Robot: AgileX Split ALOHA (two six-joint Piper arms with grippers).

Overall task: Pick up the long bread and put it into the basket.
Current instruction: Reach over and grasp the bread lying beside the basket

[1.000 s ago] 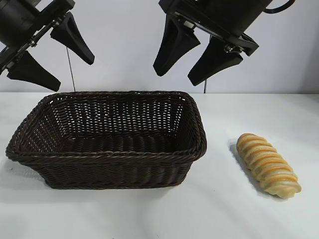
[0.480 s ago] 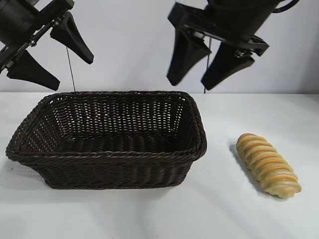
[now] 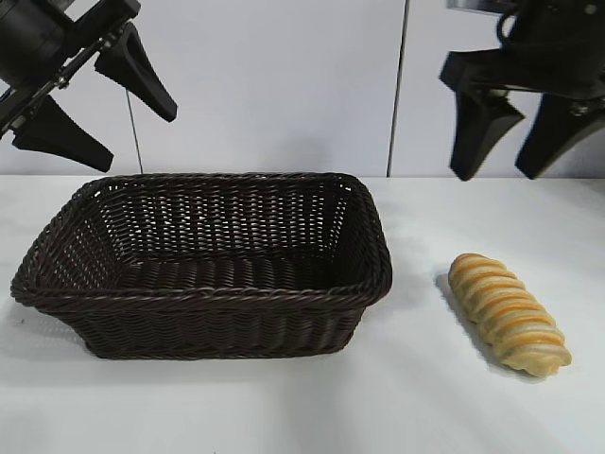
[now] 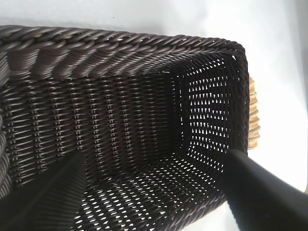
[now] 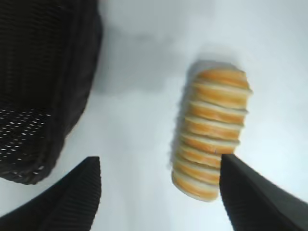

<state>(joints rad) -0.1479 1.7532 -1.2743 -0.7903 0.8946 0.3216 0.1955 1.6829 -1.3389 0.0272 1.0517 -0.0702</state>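
Now that the right gripper [image 3: 520,128], fingers spread and empty, has swung from over the basket [image 3: 203,303] to above the long bread [image 3: 509,313], descent looks next, left gripper [image 3: 90,99] parked open.

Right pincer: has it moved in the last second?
Yes. The right pincer, open, swung rightward from above the basket rim to above the long bread.

We are looking slightly down from between the arms, across the worktop [image 3: 284,407]. Our left wrist camera is peering closely into the basket [image 4: 120,53]; our right one is looking steeply down. All three are sharing basket and long bread [image 5: 211,132].
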